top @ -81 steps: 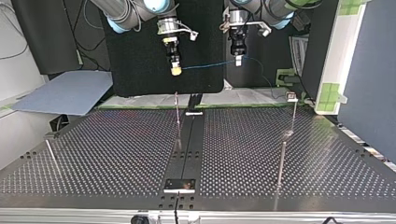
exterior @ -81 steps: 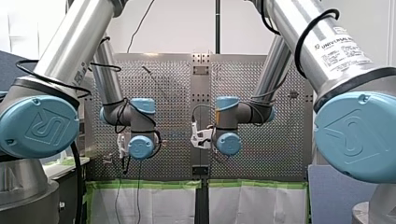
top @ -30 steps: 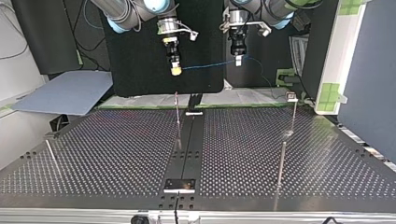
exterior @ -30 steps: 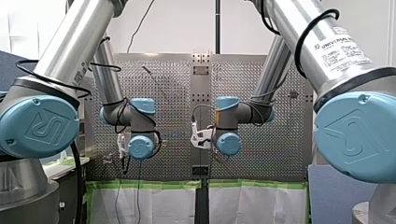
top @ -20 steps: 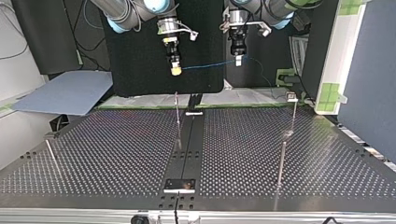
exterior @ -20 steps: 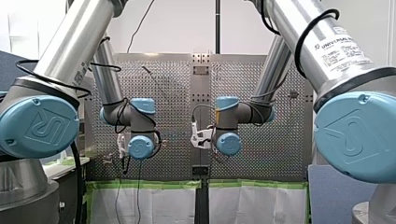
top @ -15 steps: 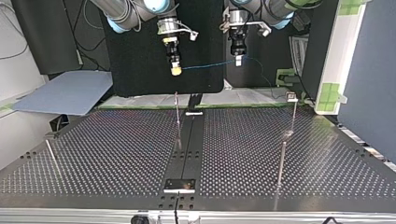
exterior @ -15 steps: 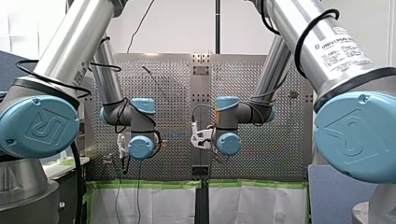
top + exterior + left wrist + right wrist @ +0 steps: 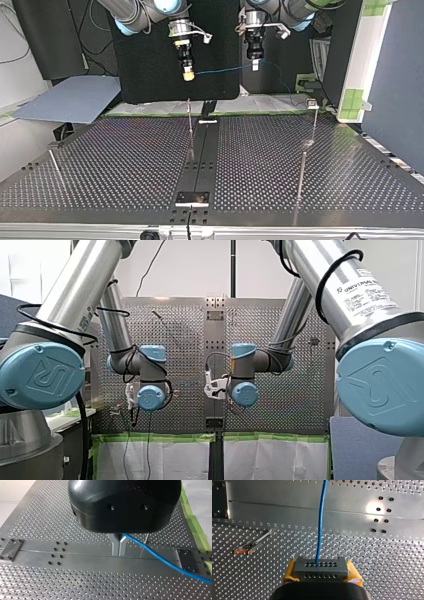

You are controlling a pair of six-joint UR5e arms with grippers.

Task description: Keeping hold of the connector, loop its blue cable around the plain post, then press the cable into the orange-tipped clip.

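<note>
1. Right gripper. We log it at eleven o'clock in the top view, on our right arm, hanging fingers-down above the far edge of the perforated table. In its wrist view its yellow pads are pinching the connector, a grey block with two rows of holes, by its two short ends.

2. Blue cable. It leaves the connector's farther row of holes. It runs to twelve o'clock, straight ahead of the fingers, and crosses above the centre rail. In the top view it spans the air from the right gripper to the left gripper, which is at about three o'clock of it. It then droops on toward four o'clock, off the table.

3. Left gripper. Its metal fingers are pressed together with their tips meeting. The blue cable comes out from between them, close under the black housing, so we read them as nipping it. From there the cable trails away toward four o'clock.

4. Orange-tipped clip. It stands on the table at ten o'clock of the connector, on the connector's side of the rail, and apart from the cable.

5. Capped post and bare post. Both are at three o'clock in the top view, and only the bare post is well apart from the cable.

6. Our left arm and our right arm. In the front view their blue wrist joints cover both tools.
</note>
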